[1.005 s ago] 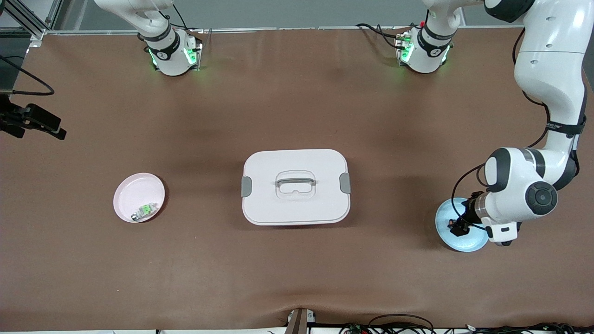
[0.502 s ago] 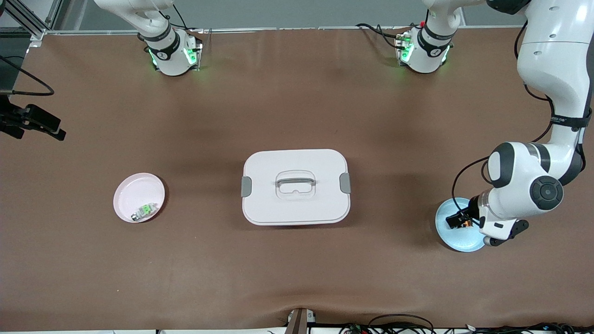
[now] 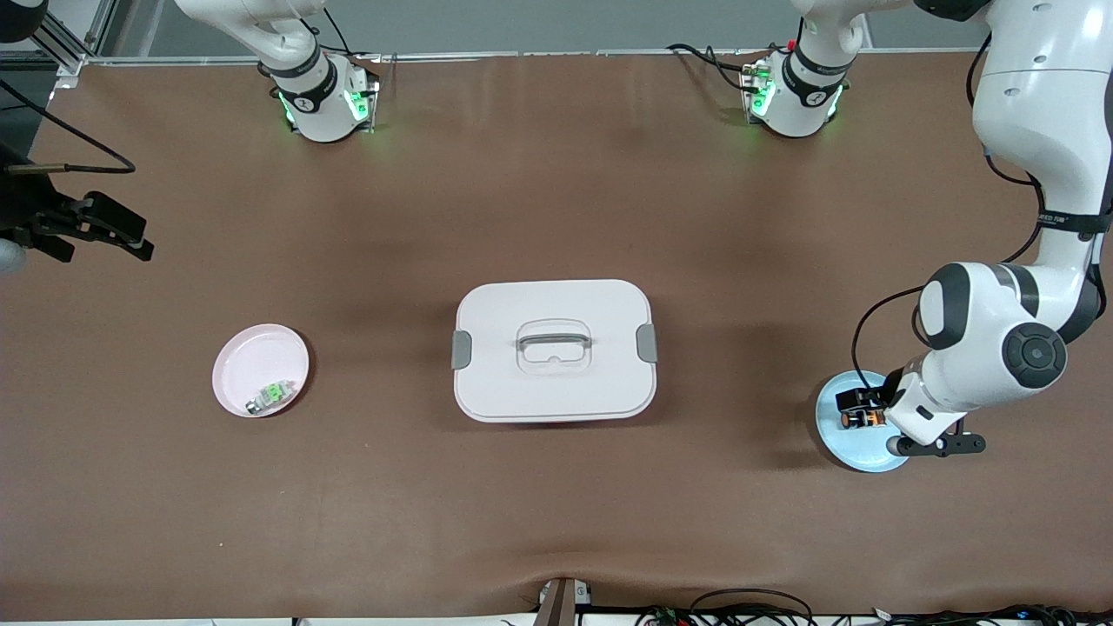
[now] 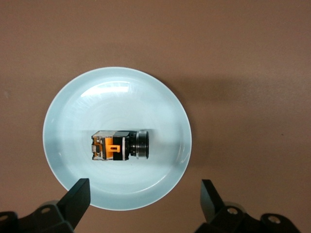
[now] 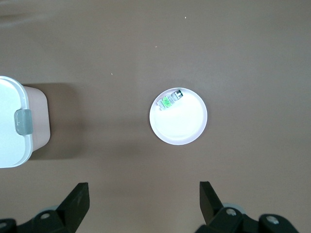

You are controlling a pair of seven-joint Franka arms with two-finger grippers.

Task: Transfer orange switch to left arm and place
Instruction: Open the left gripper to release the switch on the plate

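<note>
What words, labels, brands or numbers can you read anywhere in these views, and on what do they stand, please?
None can be read with certainty.
Black band on the left arm: small white lettering, too small to read.
Round marks on the two arm bases: a symbol, not legible.
Orange switch, blue plate, box, pink plate: no text visible.

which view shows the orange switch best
The left wrist view: the switch lies unobstructed on the blue plate, beyond the open left gripper. The front view shows it tiny beside the arm; the right wrist view misses it.
</note>
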